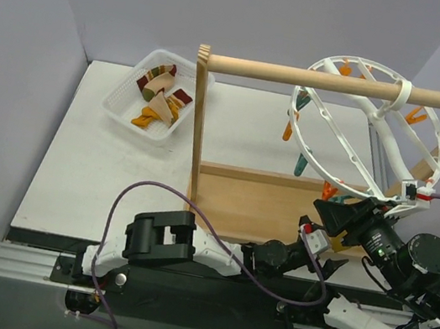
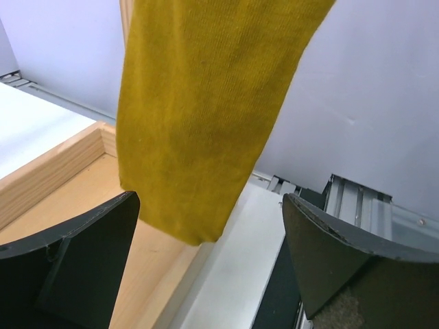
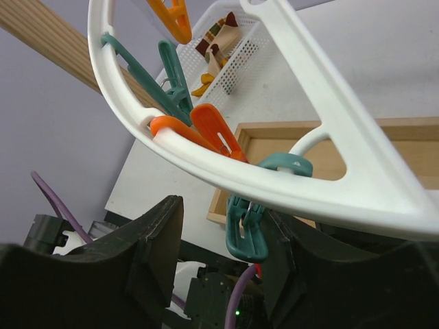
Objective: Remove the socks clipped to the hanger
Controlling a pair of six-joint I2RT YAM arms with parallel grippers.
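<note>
A mustard-orange sock (image 2: 199, 116) hangs down in the left wrist view, its toe end between my left gripper's (image 2: 211, 205) open fingers without touching them. In the top view the left gripper (image 1: 321, 232) reaches under the white ring hanger (image 1: 349, 157), which hangs on the wooden rod; the sock is partly hidden there. My right gripper (image 3: 223, 212) is open just under the hanger's rim (image 3: 206, 168), with a teal clip (image 3: 245, 233) hanging between its fingers. It shows beside the hanger's low edge in the top view (image 1: 346, 214). Several socks (image 1: 160, 94) lie in the basket.
A white mesh basket (image 1: 120, 100) stands at the back left. The wooden rack has a rod (image 1: 254, 69), an upright post (image 1: 198, 127) and a tray-like base (image 1: 257, 197) under the hanger. Orange and teal clips (image 3: 175, 89) hang from the ring.
</note>
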